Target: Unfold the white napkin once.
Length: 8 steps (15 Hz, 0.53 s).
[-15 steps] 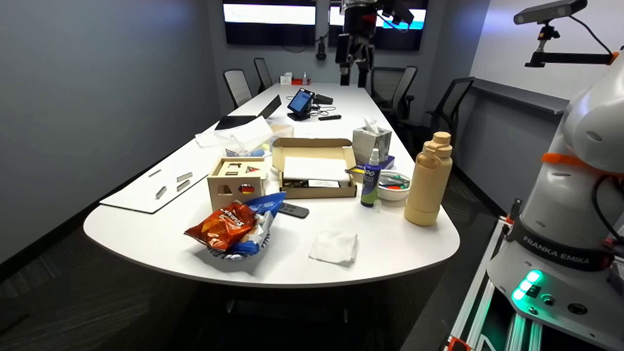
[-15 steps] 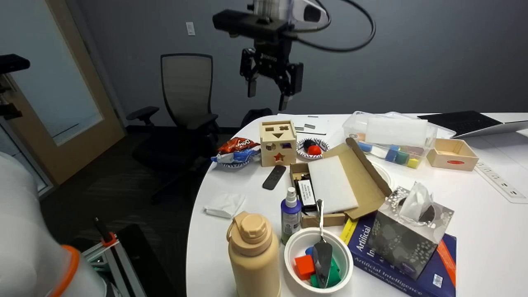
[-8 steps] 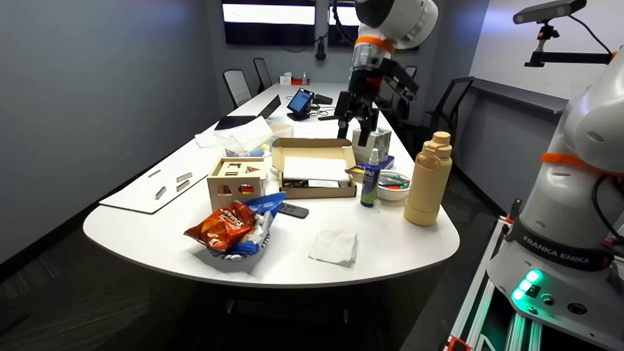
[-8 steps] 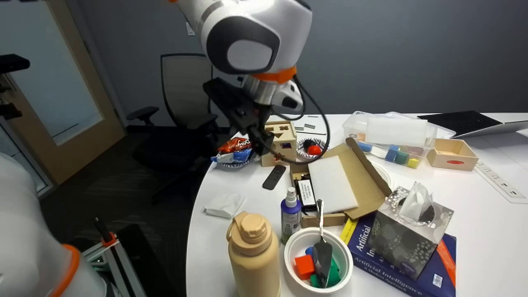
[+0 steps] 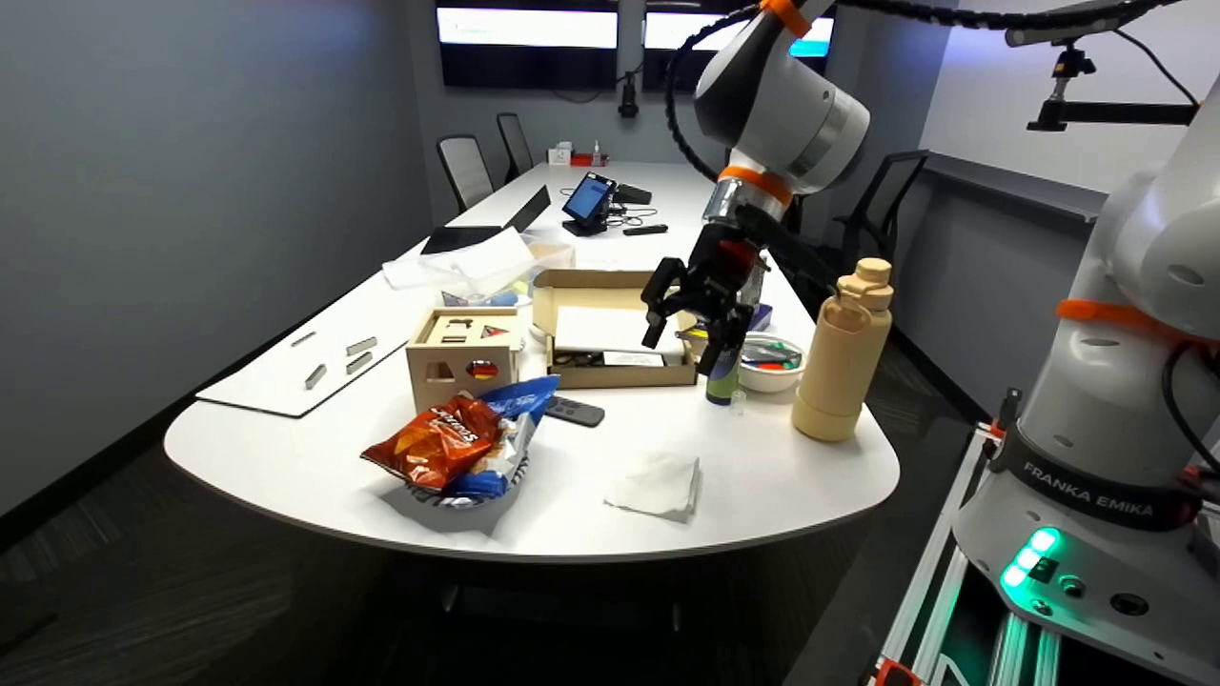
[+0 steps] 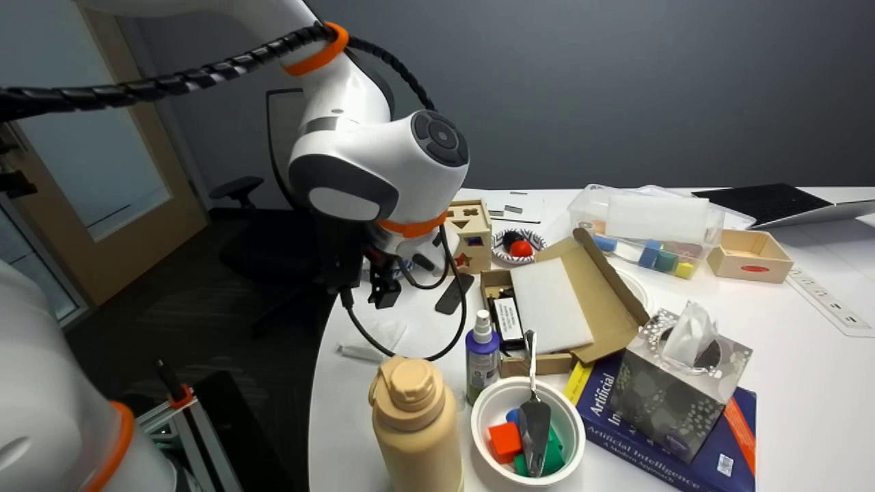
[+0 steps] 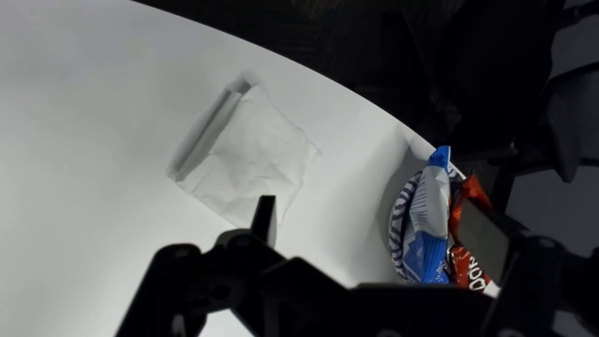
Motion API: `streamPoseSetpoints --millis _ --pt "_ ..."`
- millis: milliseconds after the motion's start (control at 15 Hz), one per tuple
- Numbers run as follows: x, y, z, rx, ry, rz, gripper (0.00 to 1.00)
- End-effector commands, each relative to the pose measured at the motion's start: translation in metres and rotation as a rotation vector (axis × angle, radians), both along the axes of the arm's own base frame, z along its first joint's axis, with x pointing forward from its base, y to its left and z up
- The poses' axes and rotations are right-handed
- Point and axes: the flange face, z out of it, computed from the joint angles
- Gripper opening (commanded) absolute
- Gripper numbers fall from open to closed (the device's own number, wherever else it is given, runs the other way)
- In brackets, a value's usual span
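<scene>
The white napkin (image 5: pixel 656 483) lies folded and slightly rumpled on the table near its rounded edge. It also shows in an exterior view (image 6: pixel 392 335), partly crossed by the arm's cable. In the wrist view the napkin (image 7: pixel 262 150) shows a layered fold along its left side and a loose, creased top. My gripper (image 5: pixel 679 350) is open and empty, tilted, in the air above the table and apart from the napkin. In the wrist view the gripper (image 7: pixel 374 224) has its fingers wide apart. One fingertip overlaps the napkin's lower corner in the picture.
A patterned bowl with a blue bag and an orange snack bag (image 5: pixel 443 443) stands beside the napkin. A cream bottle (image 5: pixel 839 362), purple spray bottle (image 6: pixel 482 355), white bowl (image 6: pixel 576 437), remote (image 5: pixel 575 412), open cardboard box (image 5: pixel 624 379) and wooden shape box (image 5: pixel 457 367) stand around.
My gripper has come down from high above the table, tilted, and moved closer to the napkin. The cream bottle has shifted slightly. The napkin has not moved.
</scene>
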Motion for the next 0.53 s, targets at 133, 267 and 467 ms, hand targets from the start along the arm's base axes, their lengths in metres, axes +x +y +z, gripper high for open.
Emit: streamPoseSetpoints --millis 133,267,467 --pt "-0.003 0.008 -0.040 -0.014 0.048 -0.191 1.00" --pt "-0.006 0.009 -0.051 -0.028 0.074 -0.223 1.00" --pt "-0.005 0.012 -0.056 -0.033 0.061 -0.247 1.00"
